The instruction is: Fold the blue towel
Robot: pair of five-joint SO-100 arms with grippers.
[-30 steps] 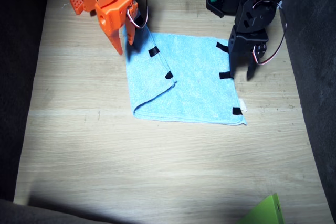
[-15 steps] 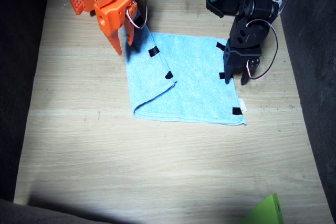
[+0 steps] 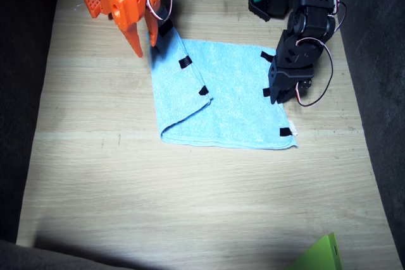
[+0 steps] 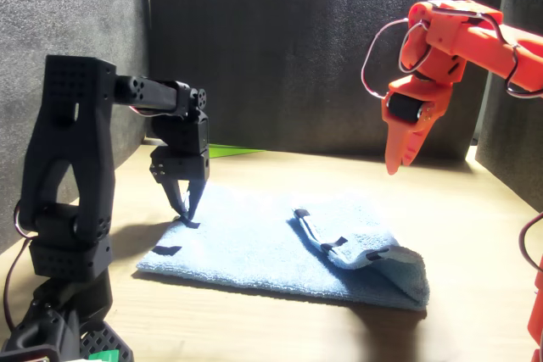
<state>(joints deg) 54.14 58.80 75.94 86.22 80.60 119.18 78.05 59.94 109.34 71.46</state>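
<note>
The blue towel (image 3: 234, 99) (image 4: 254, 247) lies flat on the wooden table (image 3: 190, 207). One side edge is folded over into a loose flap (image 3: 180, 86) (image 4: 365, 260). Black tape strips mark that flap and the opposite edge, where a small white tag (image 3: 292, 124) sticks out. My left gripper (image 3: 276, 96) (image 4: 185, 216), black, points down onto the middle tape strip of that opposite edge, and its fingertips meet on the cloth. My right gripper (image 3: 144, 42) (image 4: 397, 163), orange, hangs open above the flap's far corner, clear of the cloth and holding nothing.
A bright green flat piece (image 3: 319, 254) (image 4: 229, 152) lies at the table's near corner on the left arm's side. Dark fabric walls close in the sides. Both arm bases and cables sit along the far edge.
My left gripper has come down from beside the towel onto its edge, and its fingers have drawn together there. My right gripper has risen slightly away from the flap.
</note>
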